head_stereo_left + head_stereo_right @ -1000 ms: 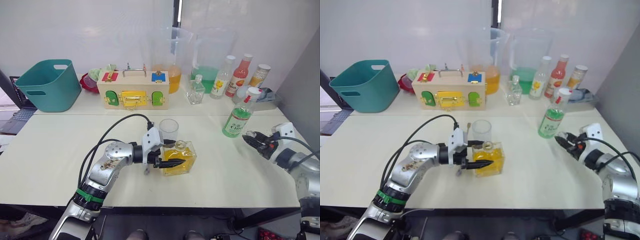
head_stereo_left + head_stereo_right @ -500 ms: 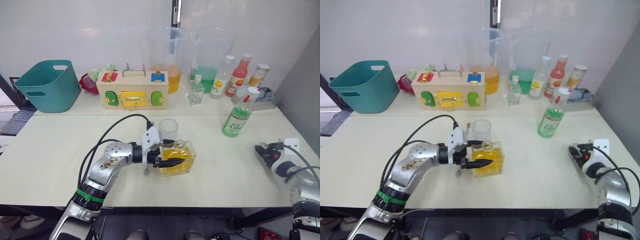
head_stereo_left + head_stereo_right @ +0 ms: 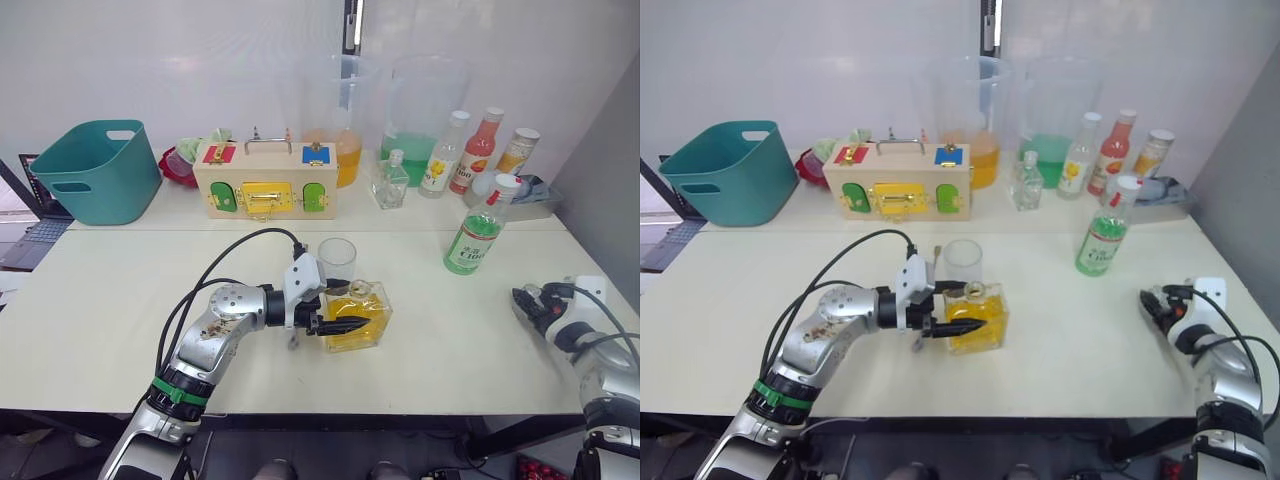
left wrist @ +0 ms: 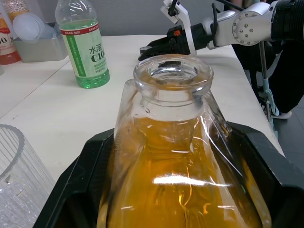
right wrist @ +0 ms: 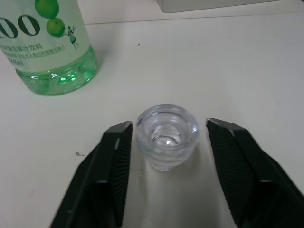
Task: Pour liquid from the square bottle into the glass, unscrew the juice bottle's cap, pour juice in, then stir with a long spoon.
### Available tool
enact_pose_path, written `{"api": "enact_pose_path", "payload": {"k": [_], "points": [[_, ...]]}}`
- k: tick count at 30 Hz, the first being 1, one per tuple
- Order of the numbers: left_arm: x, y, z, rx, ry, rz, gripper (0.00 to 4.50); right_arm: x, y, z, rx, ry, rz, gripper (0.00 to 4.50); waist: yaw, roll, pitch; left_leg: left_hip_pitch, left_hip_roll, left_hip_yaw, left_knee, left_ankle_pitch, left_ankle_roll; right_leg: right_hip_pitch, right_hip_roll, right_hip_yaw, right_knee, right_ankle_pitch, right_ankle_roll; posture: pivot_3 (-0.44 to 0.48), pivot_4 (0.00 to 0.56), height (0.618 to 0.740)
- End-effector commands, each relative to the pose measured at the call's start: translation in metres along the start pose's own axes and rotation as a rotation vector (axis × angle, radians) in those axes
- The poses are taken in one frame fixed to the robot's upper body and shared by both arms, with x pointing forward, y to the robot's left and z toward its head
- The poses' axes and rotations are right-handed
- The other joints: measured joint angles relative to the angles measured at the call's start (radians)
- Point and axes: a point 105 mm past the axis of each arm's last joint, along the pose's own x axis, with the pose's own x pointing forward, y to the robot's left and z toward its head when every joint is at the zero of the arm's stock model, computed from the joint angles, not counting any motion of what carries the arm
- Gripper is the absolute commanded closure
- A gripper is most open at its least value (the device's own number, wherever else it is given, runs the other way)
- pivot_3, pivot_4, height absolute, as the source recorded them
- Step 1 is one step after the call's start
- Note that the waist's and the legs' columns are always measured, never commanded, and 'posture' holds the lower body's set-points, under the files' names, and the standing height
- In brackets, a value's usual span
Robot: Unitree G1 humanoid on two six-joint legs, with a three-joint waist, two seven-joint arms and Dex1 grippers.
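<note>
The square bottle (image 3: 357,313), unstoppered and full of yellow liquid, stands mid-table with my left gripper (image 3: 353,306) shut on its body. Just behind it stands the empty glass (image 3: 337,260). A thin silver rod, apparently the long spoon (image 3: 292,343), lies under my left gripper and is mostly hidden. The juice bottle (image 3: 479,232) stands capped, white cap (image 3: 508,184) on, at the right. Near the right front edge, my right gripper (image 5: 168,137) is open around a clear glass stopper (image 5: 166,132) resting on the table, with a gap on each side.
Along the back stand a teal basket (image 3: 95,170), a wooden latch box (image 3: 266,180), two tall pitchers (image 3: 345,115), a small clear square bottle (image 3: 390,182) and several bottles (image 3: 480,150). A grey tray (image 3: 535,200) sits at the far right.
My right gripper has drawn back from beside the juice bottle toward the table's right front edge. The left gripper and square bottle have not moved.
</note>
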Motion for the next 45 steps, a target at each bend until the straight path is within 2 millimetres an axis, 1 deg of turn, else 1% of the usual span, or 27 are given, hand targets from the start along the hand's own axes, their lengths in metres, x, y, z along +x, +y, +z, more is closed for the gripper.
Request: {"api": "enact_pose_path", "payload": {"k": [1,2,4,6,8,10,12,13,14,18,22,23,25,26,32,35,37,40,42,44,45], "points": [[0.003,-0.007,-0.005,-0.016,0.018,-0.037,1.70,-0.006,-0.013,0.031,-0.007,-0.098,-0.020,0.40,0.000,0.000,0.000,0.000,0.000,0.000,0.000,0.000,0.000,0.000,0.000,0.000,0.000,0.000,0.000,0.000,0.150,0.740],[0.004,-0.007,-0.005,-0.016,0.016,-0.038,1.70,-0.008,-0.015,0.035,-0.018,-0.105,-0.026,0.03,0.000,0.000,0.000,0.000,0.000,0.000,0.000,0.000,0.000,0.000,0.000,0.000,0.000,0.000,0.000,0.000,0.150,0.740],[0.004,-0.007,-0.004,-0.017,0.013,-0.037,1.70,-0.010,-0.017,0.042,-0.033,-0.119,-0.028,0.01,0.000,0.000,0.000,0.000,0.000,0.000,0.000,0.000,0.000,0.000,0.000,0.000,0.000,0.000,0.000,0.000,0.150,0.740],[0.004,-0.006,-0.004,-0.017,0.010,-0.034,1.70,-0.012,-0.017,0.057,-0.027,-0.161,-0.010,0.01,0.000,0.000,0.000,0.000,0.000,0.000,0.000,0.000,0.000,0.000,0.000,0.000,0.000,0.000,0.000,0.000,0.150,0.740],[0.004,-0.006,-0.003,-0.019,0.005,-0.031,1.70,-0.016,-0.010,0.074,-0.031,-0.204,0.057,0.01,0.001,0.000,0.000,0.000,0.000,0.000,0.000,0.000,0.000,0.000,0.000,0.000,0.000,0.000,0.000,0.000,0.150,0.740],[0.004,-0.005,-0.002,-0.022,-0.006,-0.029,1.70,-0.019,-0.002,0.085,-0.044,-0.227,0.118,0.01,0.001,0.000,0.000,0.000,0.000,0.000,0.000,0.000,0.000,0.000,0.000,0.000,0.000,0.000,0.000,0.000,0.150,0.740],[0.006,-0.005,-0.002,-0.027,-0.020,-0.025,1.70,-0.026,0.022,0.100,-0.054,-0.248,0.280,0.01,0.003,0.001,0.000,-0.001,0.000,0.000,0.000,0.000,0.000,0.000,0.000,0.000,0.000,0.000,0.000,0.000,0.150,0.740],[0.006,-0.005,-0.002,-0.028,-0.022,-0.025,1.70,-0.029,0.031,0.104,-0.055,-0.250,0.338,0.01,0.003,0.001,0.000,-0.001,0.000,0.000,0.000,0.000,0.000,0.000,0.000,0.000,0.000,0.000,0.001,0.000,0.150,0.740],[0.006,-0.005,-0.002,-0.028,-0.023,-0.026,1.70,-0.031,0.036,0.105,-0.054,-0.249,0.370,0.01,0.004,0.001,0.000,-0.001,0.000,0.000,0.000,0.000,0.000,0.000,0.000,0.000,0.000,0.000,0.001,0.000,0.150,0.740],[0.008,-0.006,0.001,-0.031,-0.043,-0.030,1.70,-0.059,0.091,0.113,-0.071,-0.175,0.687,0.01,0.009,0.001,0.000,-0.002,0.000,-0.001,0.000,0.000,0.001,0.000,0.000,0.000,-0.001,0.000,0.001,0.000,0.150,0.740],[0.007,-0.006,0.001,-0.030,-0.045,-0.031,1.70,-0.071,0.112,0.115,-0.056,-0.143,0.795,0.01,0.008,0.001,0.000,-0.001,0.000,-0.001,0.001,0.000,0.001,0.000,0.000,0.000,-0.001,0.000,0.002,0.000,0.150,0.740],[0.006,-0.006,0.001,-0.031,-0.046,-0.031,1.70,-0.075,0.121,0.114,-0.067,-0.129,0.838,0.01,0.009,0.001,0.000,-0.002,0.000,-0.001,0.001,0.000,0.001,0.000,0.000,0.000,-0.001,0.000,0.002,0.000,0.150,0.740],[0.003,-0.006,0.001,-0.062,-0.056,-0.012,1.70,-0.080,0.145,0.110,-0.137,-0.088,0.939,0.01,0.008,0.001,0.000,-0.002,0.000,-0.001,0.001,-0.001,0.001,0.000,0.000,0.000,-0.001,0.000,0.002,0.000,0.150,0.740],[0.002,-0.007,0.000,-0.067,-0.057,-0.008,1.70,-0.083,0.154,0.109,-0.152,-0.074,0.982,0.01,0.006,0.001,0.000,-0.002,0.000,-0.001,0.001,-0.001,0.001,0.000,0.000,0.000,-0.001,0.000,0.002,0.000,0.150,0.740],[-0.009,-0.011,0.003,-0.084,-0.050,0.011,1.70,-0.089,0.175,0.111,-0.205,-0.042,1.108,0.01,0.001,0.001,0.000,-0.002,0.000,-0.001,0.001,-0.001,0.001,-0.001,0.000,0.000,-0.001,-0.001,0.002,0.000,0.150,0.740],[-0.019,-0.017,0.004,-0.097,-0.026,0.018,1.70,-0.086,0.181,0.106,-0.294,-0.012,1.151,0.01,-0.002,0.001,0.000,-0.002,0.000,-0.001,0.001,-0.001,0.002,-0.002,0.000,-0.001,-0.001,-0.001,0.002,0.000,0.150,0.740],[-0.024,-0.019,0.008,-0.099,-0.029,0.034,1.70,-0.084,0.183,0.105,-0.321,-0.005,1.168,0.01,-0.003,0.000,0.000,-0.002,0.001,0.000,0.001,-0.002,0.002,-0.002,0.000,0.000,-0.001,-0.001,0.002,0.000,0.150,0.740],[-0.034,-0.015,0.017,-0.088,-0.050,0.098,1.70,-0.082,0.182,0.106,-0.335,-0.011,1.193,0.01,0.000,0.000,0.000,-0.002,0.001,-0.001,0.001,-0.002,0.002,-0.002,0.000,-0.001,-0.001,-0.001,0.002,0.000,0.150,0.740],[-0.037,-0.015,0.019,-0.091,-0.055,0.113,1.70,-0.081,0.182,0.106,-0.335,-0.013,1.199,0.01,0.004,0.000,0.001,-0.002,0.001,-0.001,0.001,-0.002,0.002,-0.002,0.000,0.000,-0.001,-0.001,0.002,0.000,0.150,0.740],[-0.047,-0.014,0.023,-0.092,-0.057,0.141,1.70,-0.080,0.181,0.106,-0.335,-0.009,1.213,0.01,0.003,0.000,0.001,-0.003,0.000,-0.001,0.001,-0.002,0.002,-0.002,0.000,0.000,-0.001,-0.001,0.002,0.000,0.150,0.740],[-0.056,-0.012,0.026,-0.086,-0.057,0.167,1.70,-0.078,0.180,0.106,-0.337,-0.008,1.216,0.01,0.000,0.000,0.001,-0.003,0.001,0.000,0.001,-0.002,0.002,-0.002,0.000,0.000,-0.001,-0.001,0.002,0.000,0.150,0.740]]}}
